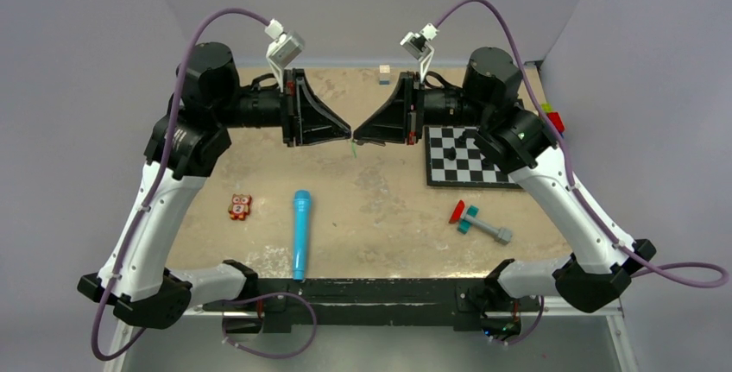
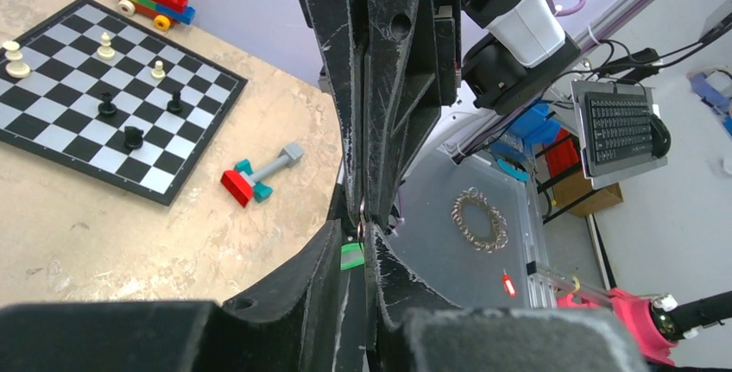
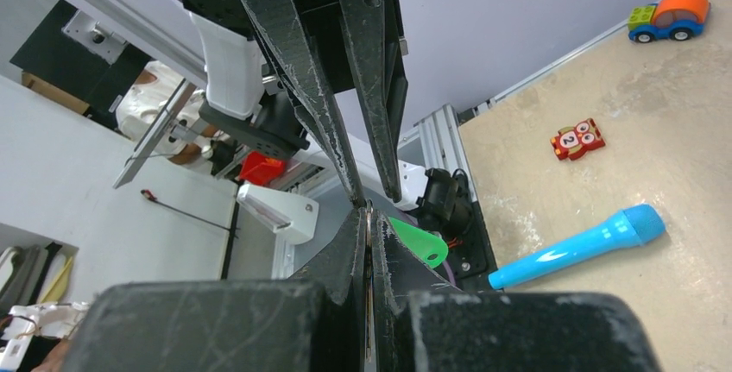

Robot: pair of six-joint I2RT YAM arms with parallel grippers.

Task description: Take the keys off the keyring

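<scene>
Small metal keyring (image 2: 361, 230) is held in the air above the middle of the desk (image 1: 388, 208), right where the two gripper tips meet. A green plastic key (image 3: 419, 244) hangs from it, just under the tips.

Left gripper (image 1: 345, 137): comes in from the left, fingers still closing on the keyring.

Right gripper (image 1: 359, 137): comes in from the right, tip to tip with the left one, fingers pinched on the same keyring. The exact contact is hidden by the finger pads in both wrist views, so it probably grips the ring rather than the key.

On the desk, well clear of the grippers:
- Blue toy microphone (image 1: 300, 232), near centre-left.
- Small red owl-faced tile (image 1: 240, 206), left of the microphone.
- Red, teal and grey toy hammer (image 1: 479, 223), near right.
- Black-and-white chessboard (image 1: 449, 173) with a few pieces on it, partly under the right arm.
</scene>
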